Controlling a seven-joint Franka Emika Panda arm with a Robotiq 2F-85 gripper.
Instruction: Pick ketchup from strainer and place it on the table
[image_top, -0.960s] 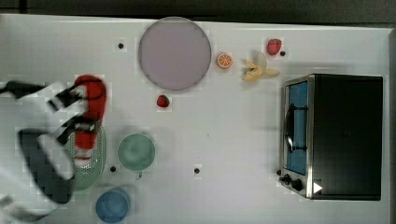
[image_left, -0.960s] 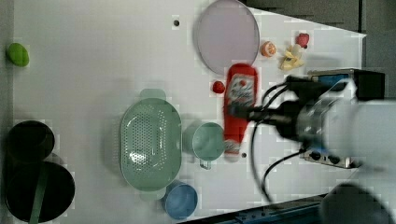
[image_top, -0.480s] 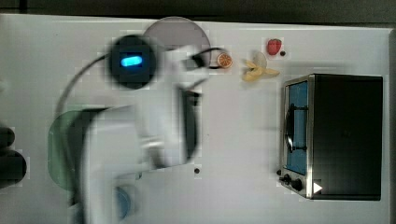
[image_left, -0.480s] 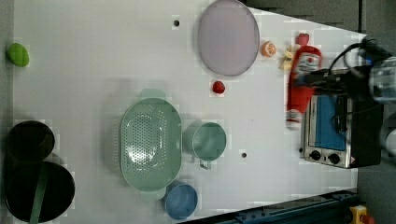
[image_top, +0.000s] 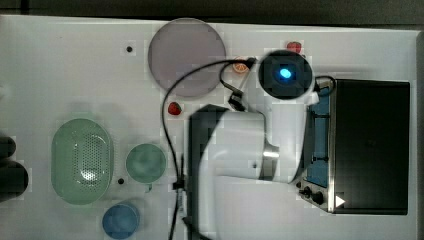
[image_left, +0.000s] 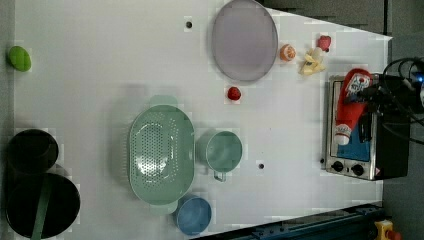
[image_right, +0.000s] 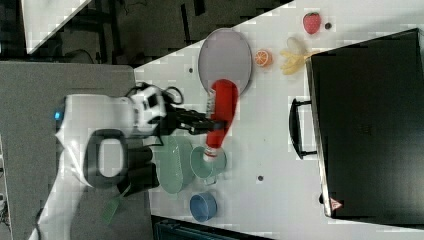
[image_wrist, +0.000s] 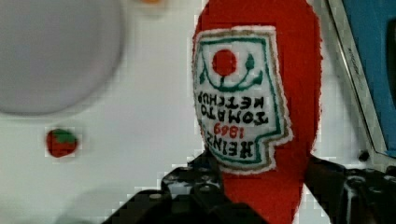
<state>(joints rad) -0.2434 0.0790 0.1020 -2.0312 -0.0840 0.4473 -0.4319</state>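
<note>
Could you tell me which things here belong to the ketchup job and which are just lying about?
Job: ketchup, held in the gripper; empty strainer; table.

Lying about: lilac plate, green cup, blue cup, toaster oven, strawberries.

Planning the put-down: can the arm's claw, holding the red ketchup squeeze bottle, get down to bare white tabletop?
Probably yes. The claw grips the red ketchup squeeze bottle above open white tabletop between lilac round plate and black toaster oven.
</note>
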